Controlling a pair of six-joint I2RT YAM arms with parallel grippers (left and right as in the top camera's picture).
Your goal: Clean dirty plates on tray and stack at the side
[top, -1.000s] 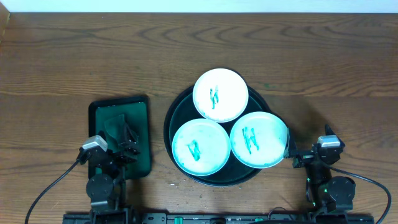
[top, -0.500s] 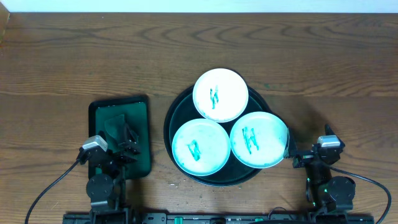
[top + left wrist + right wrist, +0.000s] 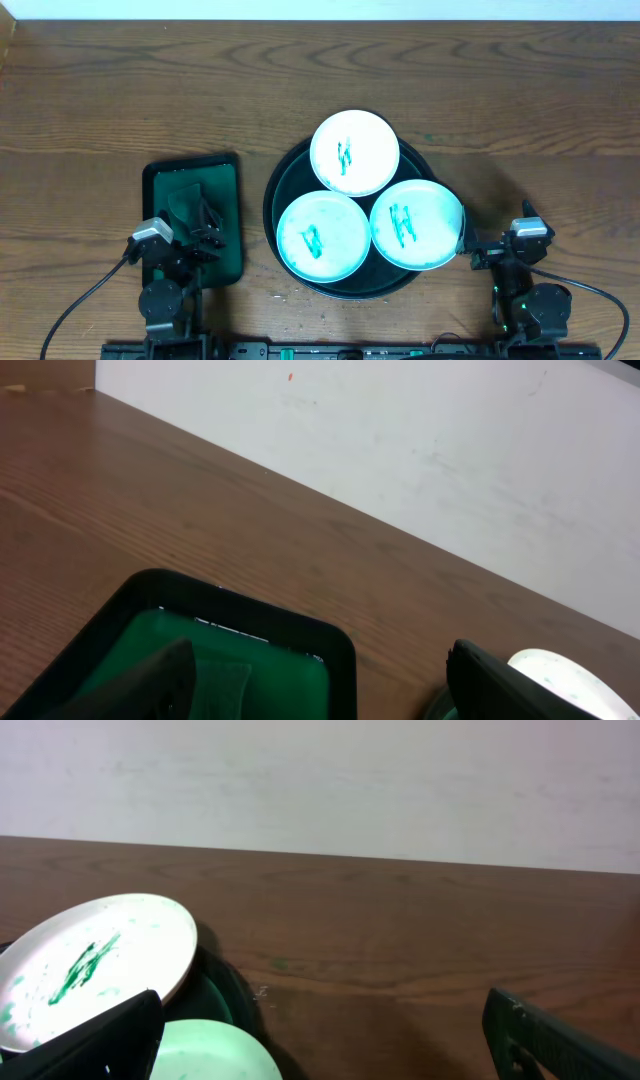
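Three pale plates with green scribbles lie on the round dark tray (image 3: 272,200): one at the back (image 3: 354,152), one front left (image 3: 322,237), one front right (image 3: 416,224). My left gripper (image 3: 195,245) rests open over the small rectangular tray, holding nothing. Just right of the front-right plate, my right gripper (image 3: 497,252) stands wide open and empty. In the right wrist view the scribbled back plate (image 3: 90,960) and the near plate's edge (image 3: 210,1055) lie left of the gripper (image 3: 322,1005). The left wrist view shows its gripper (image 3: 320,660) and a plate edge (image 3: 560,670).
A small rectangular green tray (image 3: 228,215) sits left of the round tray, with a dark cloth-like thing (image 3: 185,205) lying in it. Bare wood tabletop (image 3: 520,120) stretches behind and to both sides. A white wall (image 3: 320,780) bounds the far edge.
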